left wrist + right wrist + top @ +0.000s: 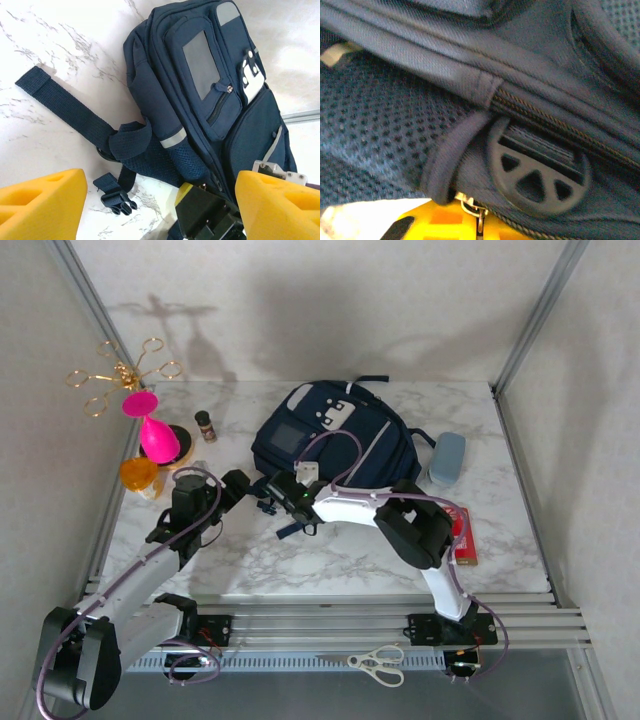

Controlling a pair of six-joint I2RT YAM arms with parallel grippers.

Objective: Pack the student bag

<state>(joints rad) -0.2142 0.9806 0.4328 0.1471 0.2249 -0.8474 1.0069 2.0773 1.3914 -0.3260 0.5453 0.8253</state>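
Top external view: the student bag (335,435) is laid flat, front pockets up, on the marble table (350,565), toward the far middle. The right gripper (278,496) is set against the bag's near left edge. In the right wrist view its yellow pads (445,225) are pressed together on a metal zipper pull (479,212). The left gripper (243,487), just beside it, is held spread wide.
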